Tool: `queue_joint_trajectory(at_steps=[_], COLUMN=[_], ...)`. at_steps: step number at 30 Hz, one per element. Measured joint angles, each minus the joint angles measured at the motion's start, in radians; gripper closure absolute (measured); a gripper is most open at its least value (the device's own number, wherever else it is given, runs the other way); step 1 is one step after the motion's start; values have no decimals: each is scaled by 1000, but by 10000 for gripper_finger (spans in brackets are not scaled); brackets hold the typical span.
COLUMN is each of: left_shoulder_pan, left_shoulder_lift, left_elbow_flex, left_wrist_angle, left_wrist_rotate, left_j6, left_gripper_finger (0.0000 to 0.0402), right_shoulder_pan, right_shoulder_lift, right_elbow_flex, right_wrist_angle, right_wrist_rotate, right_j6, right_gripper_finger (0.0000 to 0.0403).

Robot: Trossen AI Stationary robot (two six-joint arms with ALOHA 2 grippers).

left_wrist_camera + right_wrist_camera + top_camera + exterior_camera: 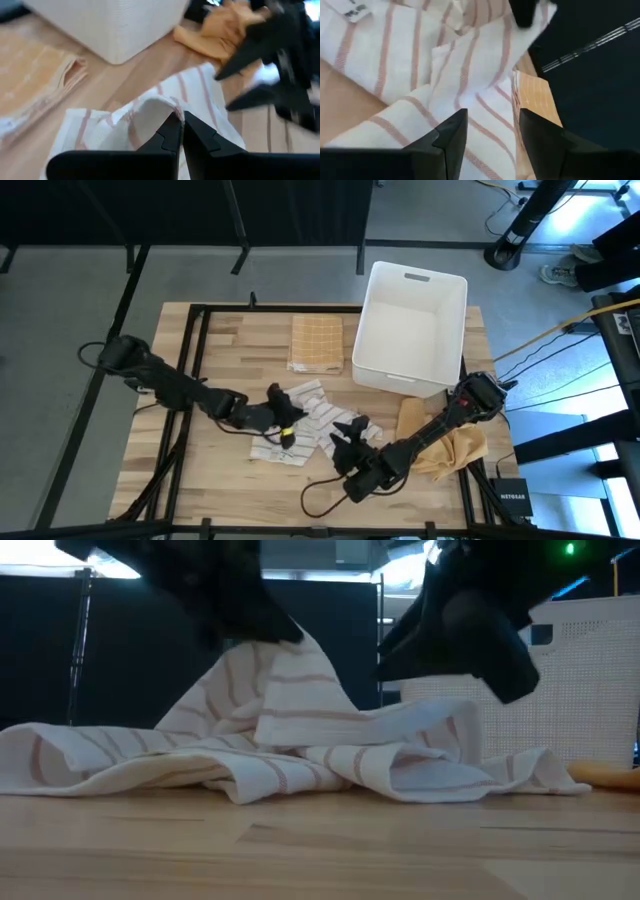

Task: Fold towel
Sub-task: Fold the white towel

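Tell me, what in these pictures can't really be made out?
- High view: parts of the striped towel are covered by both grippers.
- Low view: both arms are cut off by the top edge; the white bin runs off the right edge.
- Left wrist view: the right gripper is blurred.
- Right wrist view: the small tag on the towel is too small to read.

White bin [415, 328], perhaps orange cloths [445, 442]
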State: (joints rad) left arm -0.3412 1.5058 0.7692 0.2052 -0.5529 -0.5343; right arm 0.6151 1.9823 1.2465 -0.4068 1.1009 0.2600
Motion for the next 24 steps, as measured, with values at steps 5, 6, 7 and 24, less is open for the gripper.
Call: queue_joint_trajectory(at_steps=[5,6,7,24], left_shoulder_pan=[59,67,75,-114], left_shoulder_lift=[51,60,68,-45], left_elbow_flex=[0,0,0,191], left_wrist_angle=[15,3,-6,-491], left_wrist_rotate=[-1,-1,-1,295], left_j6=[-112,-114,-120,105], left_gripper_finger=[396,393,390,281], right_shoulder_pan=[-5,-9,-11,-14], right_shoulder_lift=[0,0,0,0], right_elbow_flex=[-62,-73,-84,-98], right_wrist_angle=[125,150,173,290], right_wrist_rotate=[-138,-172,-199,-249], right_j6=[-86,-101,-109,-190], right_gripper_finger=[221,221,221,221])
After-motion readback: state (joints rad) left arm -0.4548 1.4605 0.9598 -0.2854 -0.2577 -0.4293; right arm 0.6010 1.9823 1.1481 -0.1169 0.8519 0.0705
